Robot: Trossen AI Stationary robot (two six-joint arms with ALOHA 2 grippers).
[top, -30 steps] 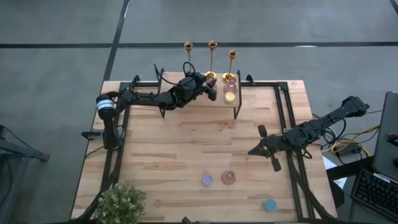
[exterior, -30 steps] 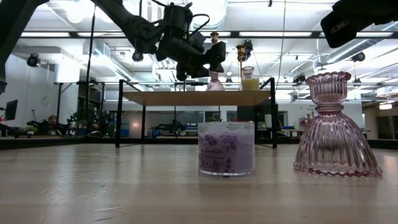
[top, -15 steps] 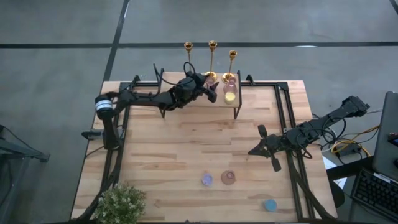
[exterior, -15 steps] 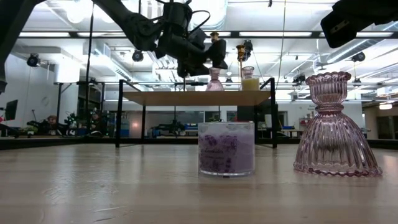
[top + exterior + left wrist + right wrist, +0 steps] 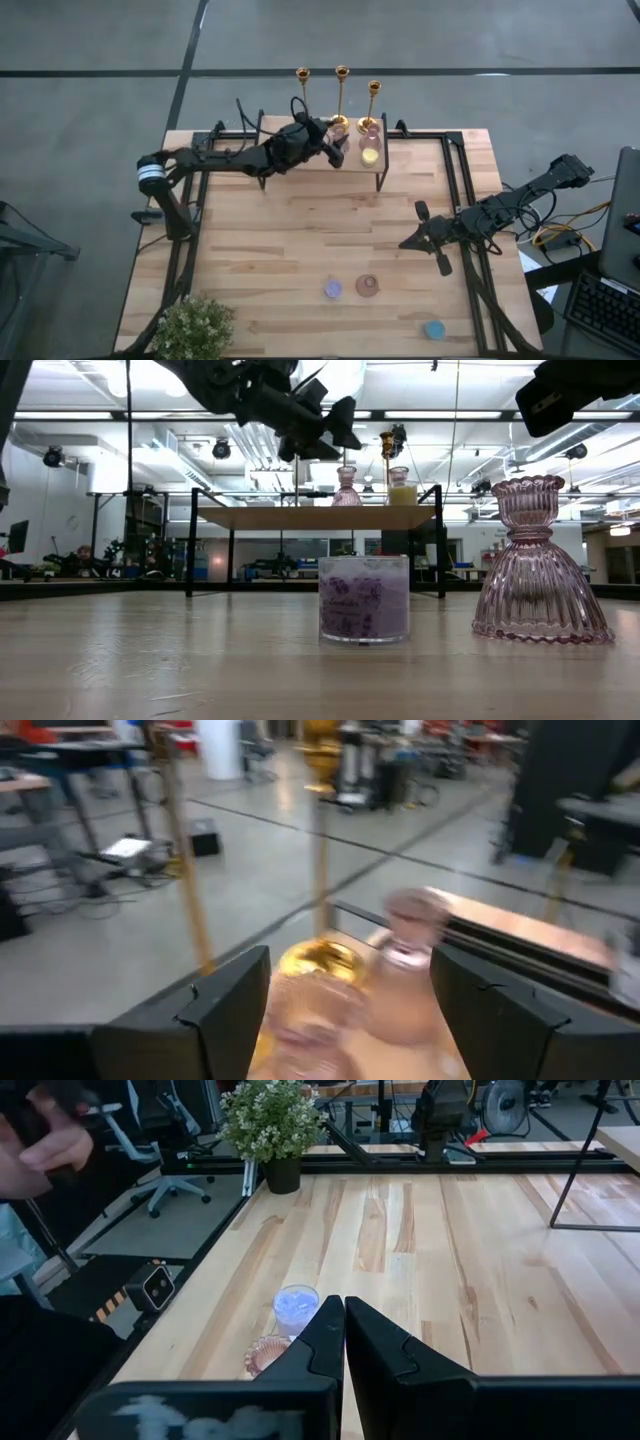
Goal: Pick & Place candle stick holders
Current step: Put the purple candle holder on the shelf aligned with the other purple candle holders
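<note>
Left claw [image 5: 338,150]: it is hovering over the shelf [image 5: 300,168] at the far edge of the tabletop [image 5: 320,240], with the fingers [image 5: 225,1005] spread wide and holding nothing.
Candlesticks [image 5: 341,95]: three gold ones are standing upright in a row at the back of the shelf, near its far edge; the middle one has its base [image 5: 318,965] just in front of the released left claw.
Shelf contents: a pink glass holder [image 5: 346,487] and a yellow candle [image 5: 369,155] are standing beside the candlestick bases, near the right end of the shelf.
Right claw [image 5: 409,242]: it is waiting clenched and empty, high over the right part of the tabletop, well apart from the shelf.
Open room: the middle of the tabletop is lying bare between the shelf and the near edge.
Near edge: a purple candle jar [image 5: 333,289] and a pink holder [image 5: 367,285] are standing side by side; a blue candle [image 5: 434,329] is sitting closer to the near right corner; a plant [image 5: 192,326] is occupying the near left corner.
</note>
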